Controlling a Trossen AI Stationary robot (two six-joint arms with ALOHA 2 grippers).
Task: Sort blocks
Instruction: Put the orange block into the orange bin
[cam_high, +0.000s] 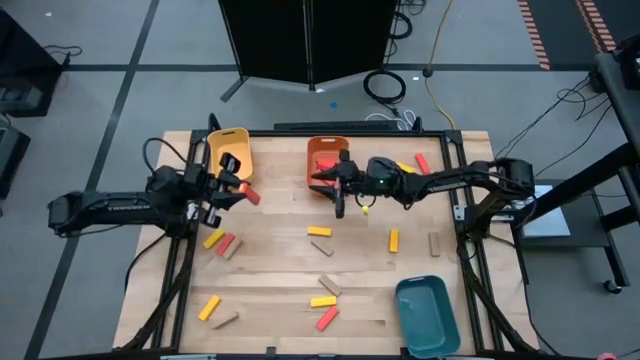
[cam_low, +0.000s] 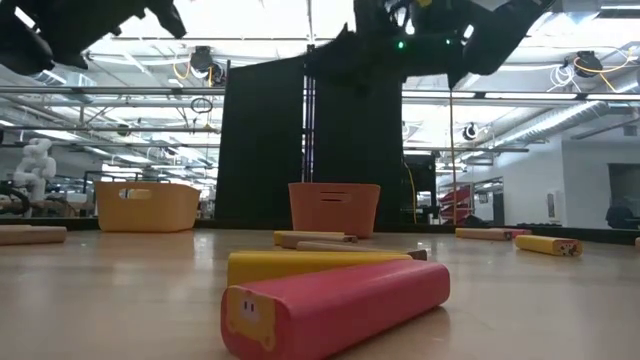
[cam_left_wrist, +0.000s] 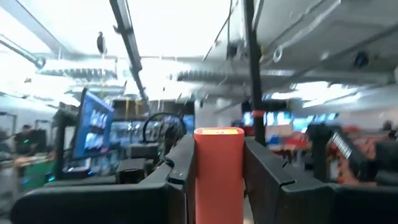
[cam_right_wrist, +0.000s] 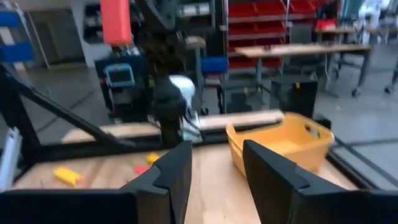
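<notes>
The left gripper pinches a red block beside the yellow bin. The right gripper, fingers spread and empty, hangs over the orange bin. Loose blocks lie scattered across the table.

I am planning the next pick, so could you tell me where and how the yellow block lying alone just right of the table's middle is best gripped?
Grip the yellow block across its narrow width at mid-length, coming straight down. It lies flat with its long sides bare and nothing touching it; the tan block lies well apart. The open right gripper is nearer, I judge.
</notes>
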